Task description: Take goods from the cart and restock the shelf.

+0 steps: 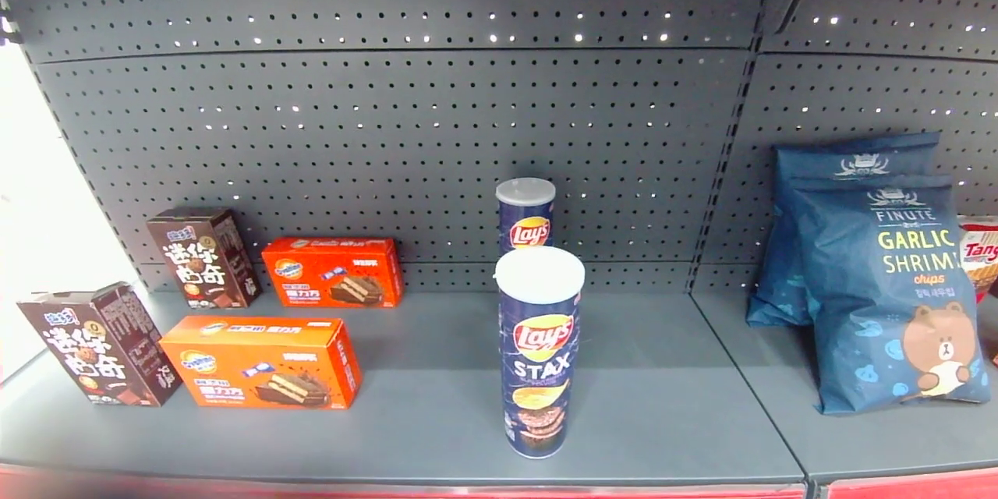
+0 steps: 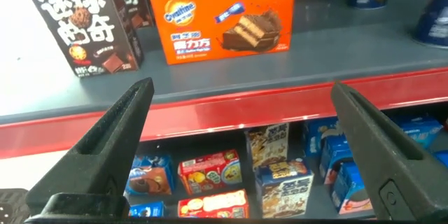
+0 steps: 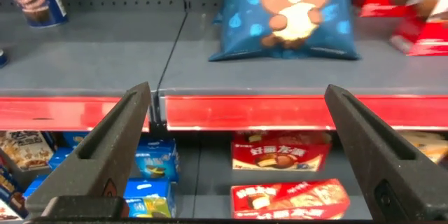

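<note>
Two chip cans stand upright on the shelf [image 1: 663,405] around mid-width. The front can [image 1: 539,351] is near the front edge and the rear can [image 1: 526,214] is directly behind it, by the perforated back panel [image 1: 390,132].

Toward the left end:
- Two orange boxes lie on their long sides, the front orange box [image 1: 261,362] ahead of the rear orange box [image 1: 333,271].
- Two dark brown boxes stand upright to their left: the front brown box [image 1: 100,343] at the front left corner, and the rear brown box [image 1: 204,256] near the back.

On the right-hand section, two blue snack bags lean against the back panel. The front bag [image 1: 889,296] overlaps the rear bag [image 1: 850,160].

The left gripper [image 2: 241,89] is in front of the shelf's red front edge strip [image 2: 280,108], level with the front orange box. Its fingers are spread wide with nothing between them.

The right gripper [image 3: 238,91] is in front of the same edge, by the front bag. Its fingers are also wide apart and empty.

Below the strip, packaged goods [image 2: 210,171] sit on a lower tier, among them red boxes [image 3: 280,154].
</note>
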